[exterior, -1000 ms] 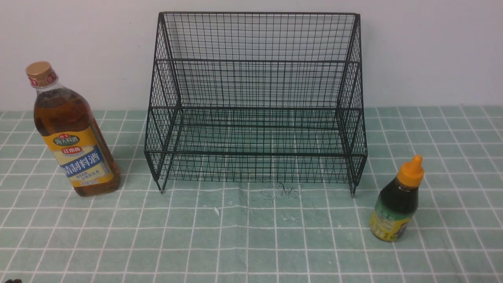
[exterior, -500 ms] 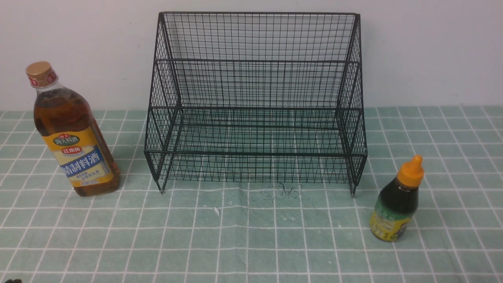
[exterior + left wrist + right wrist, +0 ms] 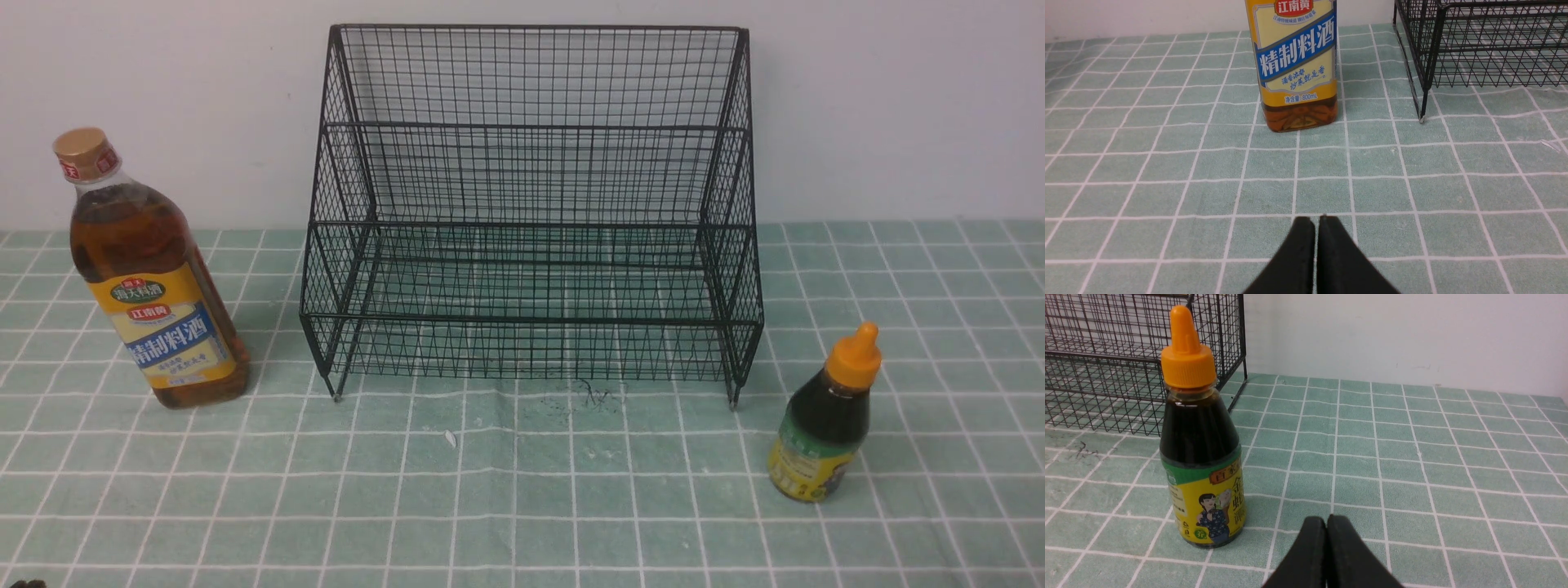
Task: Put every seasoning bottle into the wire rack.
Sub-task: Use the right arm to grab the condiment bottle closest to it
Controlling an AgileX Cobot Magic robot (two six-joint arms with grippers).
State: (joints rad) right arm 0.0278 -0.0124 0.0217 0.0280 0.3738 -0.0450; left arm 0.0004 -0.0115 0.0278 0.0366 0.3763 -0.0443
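Wire rack (image 3: 531,220) empty, an upright pick for each arm.
The cooking-wine bottle (image 3: 151,278), left of the rack, stands ahead of the clenched, empty left hand (image 3: 1316,218). The sauce bottle (image 3: 824,425), right of the rack, stands close before the clenched, empty right hand (image 3: 1326,518).

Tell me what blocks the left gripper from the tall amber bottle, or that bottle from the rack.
Nothing visible. Only checked cloth lies between the left gripper and the tall amber bottle; the wire rack beside it stands open and unfilled.
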